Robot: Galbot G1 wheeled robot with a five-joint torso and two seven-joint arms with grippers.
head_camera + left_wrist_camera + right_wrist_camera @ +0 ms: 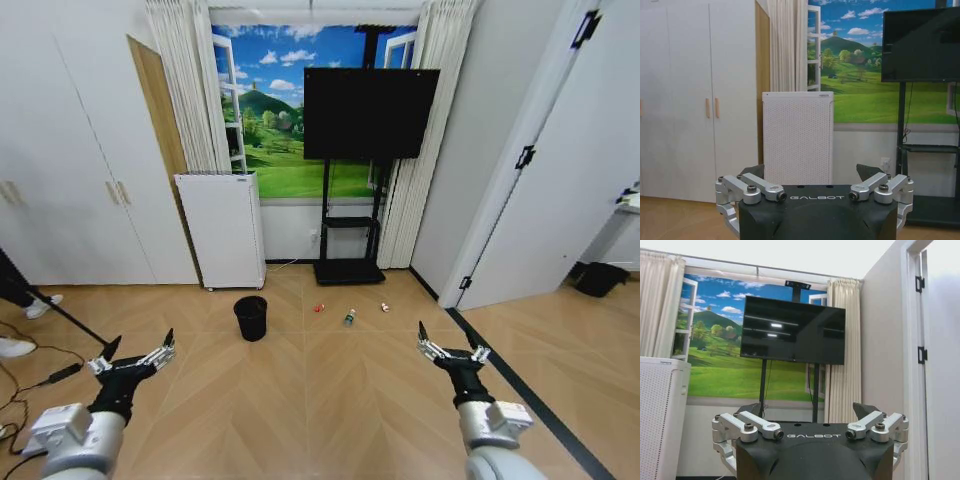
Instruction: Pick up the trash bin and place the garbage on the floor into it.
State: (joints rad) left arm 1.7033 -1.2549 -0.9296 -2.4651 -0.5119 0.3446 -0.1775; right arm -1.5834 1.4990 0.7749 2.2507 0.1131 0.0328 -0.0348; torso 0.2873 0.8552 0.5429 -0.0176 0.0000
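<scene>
The trash bin (pixel 251 318), small, black and round, stands on the wooden floor ahead and slightly left of centre. To its right lies the garbage: a red piece (pixel 319 308), a small clear bottle with a green label (pixel 349 317) and a red-and-white piece (pixel 385 307). My left gripper (pixel 138 354) is held out low on the left, open and empty, well short of the bin. On the right my right gripper (pixel 452 347) is open and empty too, short of the litter. Each wrist view shows its own gripper (pixel 815 175) (pixel 810 411) open, facing the far wall.
A white air purifier (pixel 220 228) stands against the wall left of the bin. A TV on a black wheeled stand (pixel 355 200) is behind the litter. Cables and a person's shoes (pixel 25 325) lie at far left. A second dark bin (pixel 600 278) sits past the right doorway.
</scene>
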